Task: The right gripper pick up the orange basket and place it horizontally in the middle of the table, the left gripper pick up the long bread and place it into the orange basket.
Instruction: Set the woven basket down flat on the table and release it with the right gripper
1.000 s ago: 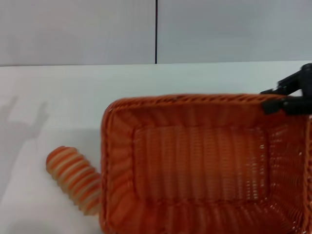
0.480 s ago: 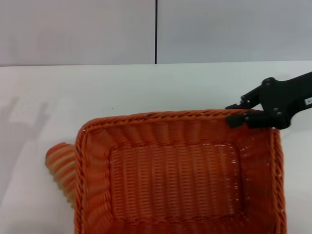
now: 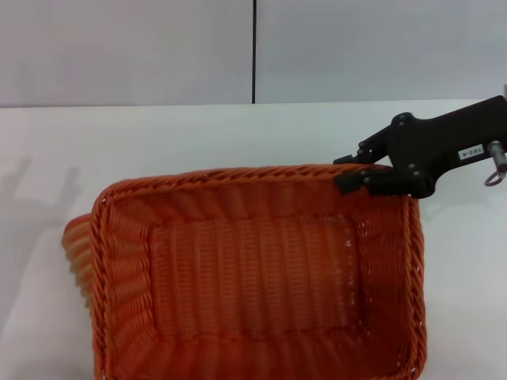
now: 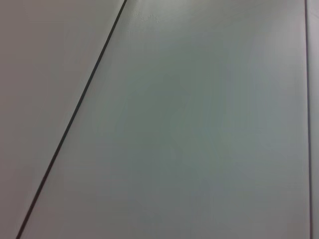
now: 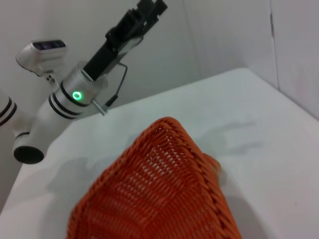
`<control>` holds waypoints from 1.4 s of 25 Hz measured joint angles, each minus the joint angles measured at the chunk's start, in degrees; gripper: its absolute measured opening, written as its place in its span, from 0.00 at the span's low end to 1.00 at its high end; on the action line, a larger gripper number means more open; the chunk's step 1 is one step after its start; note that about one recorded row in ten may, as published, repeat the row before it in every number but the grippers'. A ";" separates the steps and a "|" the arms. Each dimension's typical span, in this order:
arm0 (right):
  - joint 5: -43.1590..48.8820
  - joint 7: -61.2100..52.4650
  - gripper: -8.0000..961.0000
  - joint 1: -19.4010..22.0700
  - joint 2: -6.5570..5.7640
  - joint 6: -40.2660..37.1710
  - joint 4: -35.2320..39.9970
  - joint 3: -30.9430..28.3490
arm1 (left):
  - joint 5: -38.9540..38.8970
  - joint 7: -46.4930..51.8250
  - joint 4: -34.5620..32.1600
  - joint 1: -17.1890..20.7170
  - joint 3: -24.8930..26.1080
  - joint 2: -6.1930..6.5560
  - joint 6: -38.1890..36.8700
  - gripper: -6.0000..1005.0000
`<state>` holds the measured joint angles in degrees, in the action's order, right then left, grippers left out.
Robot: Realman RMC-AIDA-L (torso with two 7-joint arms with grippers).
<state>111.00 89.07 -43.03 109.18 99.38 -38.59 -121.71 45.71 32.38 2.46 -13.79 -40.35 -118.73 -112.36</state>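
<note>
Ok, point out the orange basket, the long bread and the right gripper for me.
orange basket (image 3: 253,273): head view, woven floor.
long bread (image 3: 77,244): head view, striped end showing past the basket's left rim.
right gripper (image 3: 356,172): head view, between its fingers at the basket's far right corner.

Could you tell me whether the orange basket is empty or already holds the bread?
Empty: the orange basket shows bare weave inside; the long bread lies outside it.

The large orange woven basket (image 3: 253,277) hides most of the striped orange-and-cream loaf (image 3: 77,245); the white worktop (image 3: 198,134) behind lies open.
</note>
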 joint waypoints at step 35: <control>1.53 2.62 0.19 6.95 -2.58 5.50 -2.60 -8.21 | -0.01 0.06 0.55 -0.50 0.00 0.06 -0.23 0.82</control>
<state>112.53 91.69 -36.08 106.60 104.89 -41.19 -129.92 45.70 32.43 3.01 -14.29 -40.34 -118.67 -112.59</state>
